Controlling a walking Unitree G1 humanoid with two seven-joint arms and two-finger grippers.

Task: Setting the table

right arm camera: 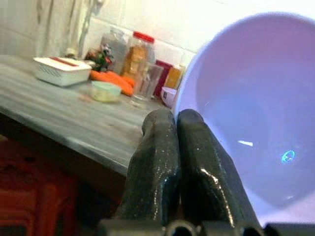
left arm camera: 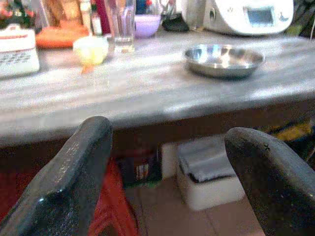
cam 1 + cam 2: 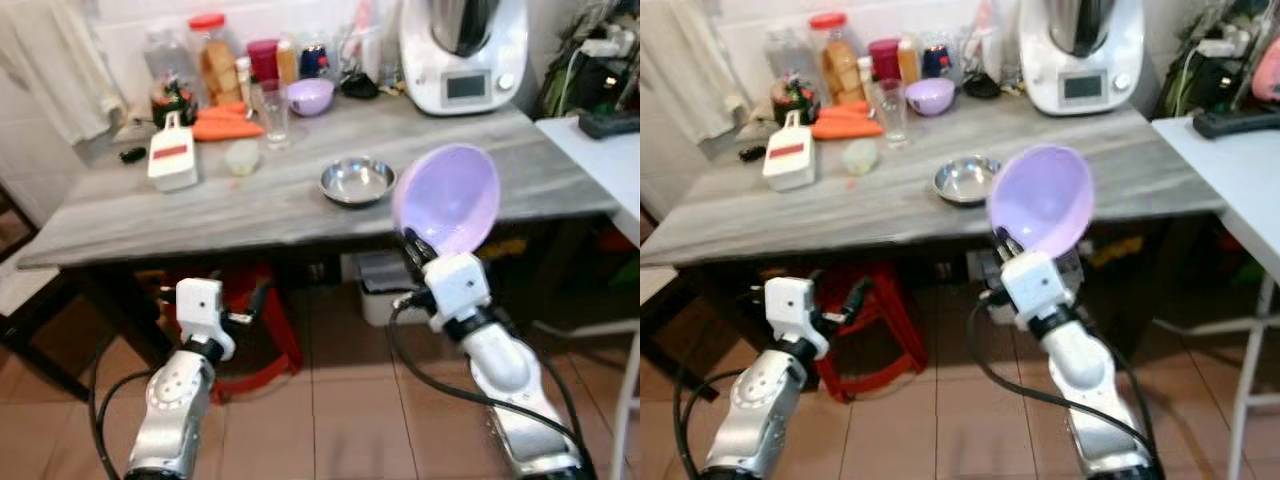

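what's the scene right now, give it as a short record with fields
right gripper: shut on the rim of the purple bowl, held tilted at the table's front edge
left gripper: open, low in front of the table, holding nothing
table: grey wood-grain top
steel bowl: on the table, just left of the held bowl
glass: upright, further back
second purple bowl: near the back wall
white appliance: at the back, robot's right
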